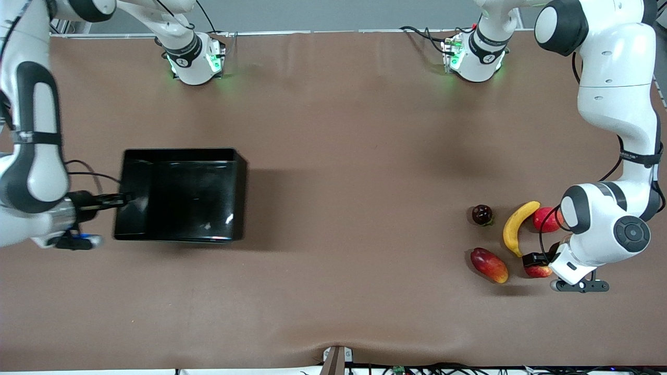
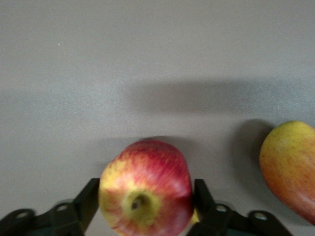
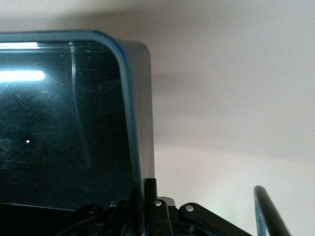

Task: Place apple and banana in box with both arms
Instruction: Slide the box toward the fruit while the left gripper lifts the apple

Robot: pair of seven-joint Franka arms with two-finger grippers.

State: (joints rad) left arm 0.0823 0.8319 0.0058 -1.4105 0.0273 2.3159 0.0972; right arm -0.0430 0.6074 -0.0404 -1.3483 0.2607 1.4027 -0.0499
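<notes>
1. Left gripper point(image 2: 145, 206) straddles the apple point(image 2: 146, 189) at the table's left-arm end; fingers flank it, contact uncertain.
2. Banana point(image 1: 517, 227) lies just beside, long axis running toward the bases.
3. Right gripper point(image 1: 121, 198) is clamped on the box point(image 1: 237, 195) wall at the right-arm end, well apart from the fruit.

I see even overhead light; soft shadows beside the box point(image 1: 180, 195) & fruit. Glare streaks on its glossy floor. Apple point(image 2: 145, 189) close-up slightly blurred in my left wrist view.
</notes>
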